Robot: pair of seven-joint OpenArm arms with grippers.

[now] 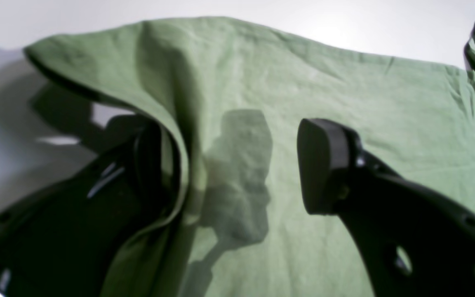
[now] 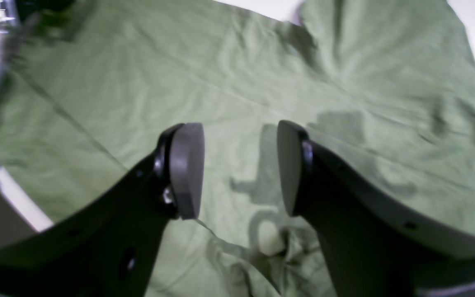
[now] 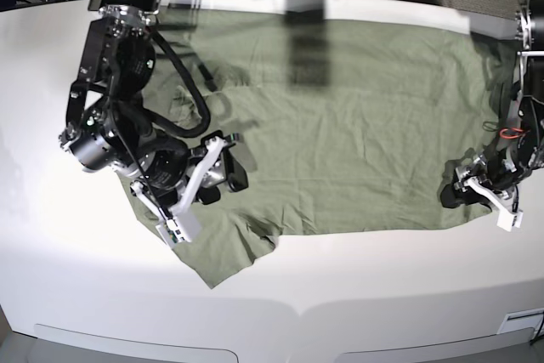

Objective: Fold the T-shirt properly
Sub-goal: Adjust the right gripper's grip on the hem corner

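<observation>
Through the left wrist camera, the left hand stands wide apart, gripping nothing. A raised fold of the wrinkled sage-green cotton T-shirt drapes over its left finger, and the rest of the cloth spreads flat ahead of the hand on the white table. I'd worry that if it pulls away now, that draped fold snags and drags the hem out of line.

Through the right wrist camera, the right hand is half spread and empty, hovering over the T-shirt; bunched cloth sits just below its fingers. Closing there could catch a crumpled wad instead of a clean edge.

From the base camera, the T-shirt lies spread between both hands, its near-left corner rumpled beside the right hand, with the left hand at the opposite edge. Uneven pulls would skew the fold.
</observation>
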